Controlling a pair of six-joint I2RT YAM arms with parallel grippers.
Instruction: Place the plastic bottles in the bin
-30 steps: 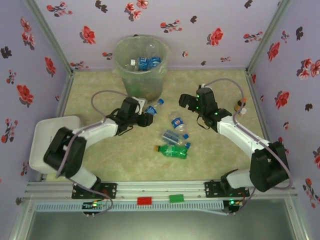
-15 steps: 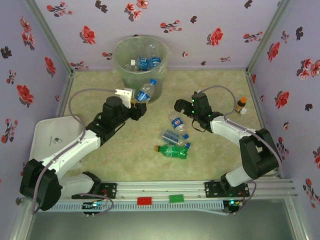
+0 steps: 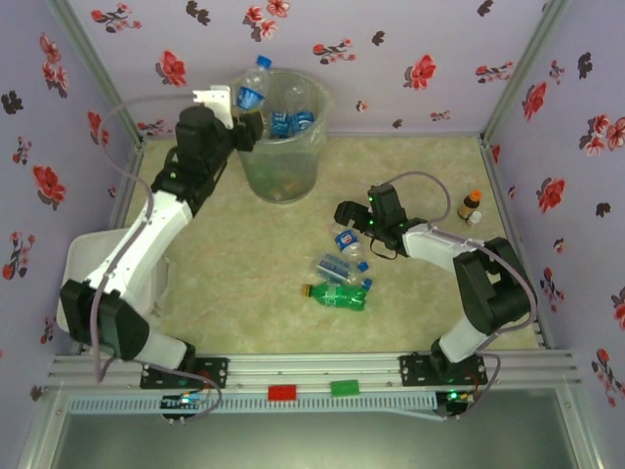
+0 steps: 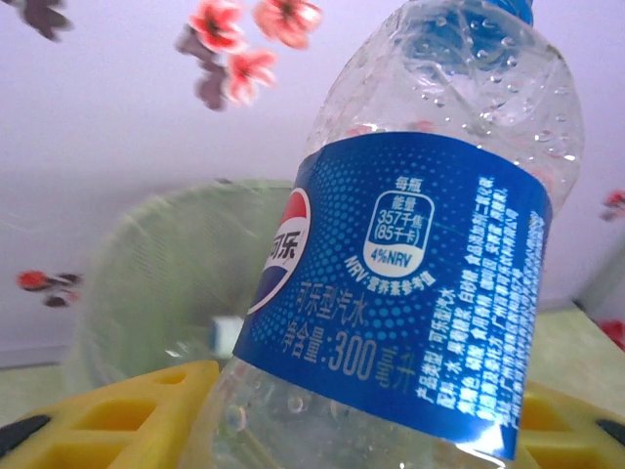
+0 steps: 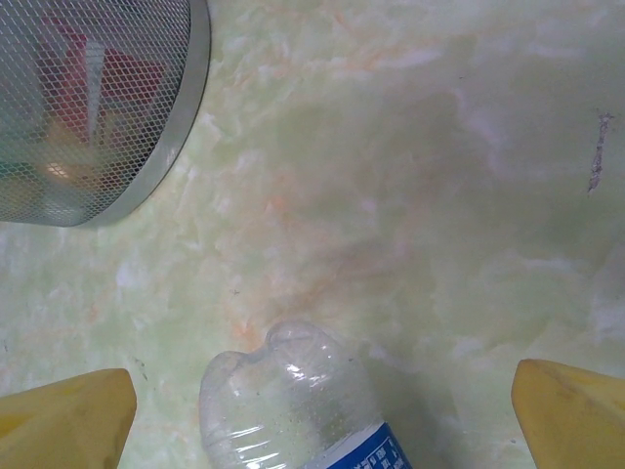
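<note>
Far left, the left gripper (image 3: 246, 117) is clamped on a blue-labelled bottle (image 3: 252, 93) at the left rim of the bin (image 3: 283, 171) — the drop step, I judge. Next it wants carrying over the mouth, then release. Centre-right, the right gripper (image 3: 346, 216), fingers apart, hovers by a lying bottle (image 3: 348, 241).

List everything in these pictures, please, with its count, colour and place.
bin: one, translucent grey-green, far side of the table, left of centre.
bottles in the bin: several, clear with blue labels, number unclear.
held bottle: one, clear, blue label and cap, above the bin's left rim.
clear bottles: two, blue labels, lying mid-table.
green bottle: one, lying nearer than them.
brown bottle: one, orange cap, standing at right.
white tray: one, left edge.
left gripper: shut on held bottle.
right gripper: open, over one clear bottle.
</note>
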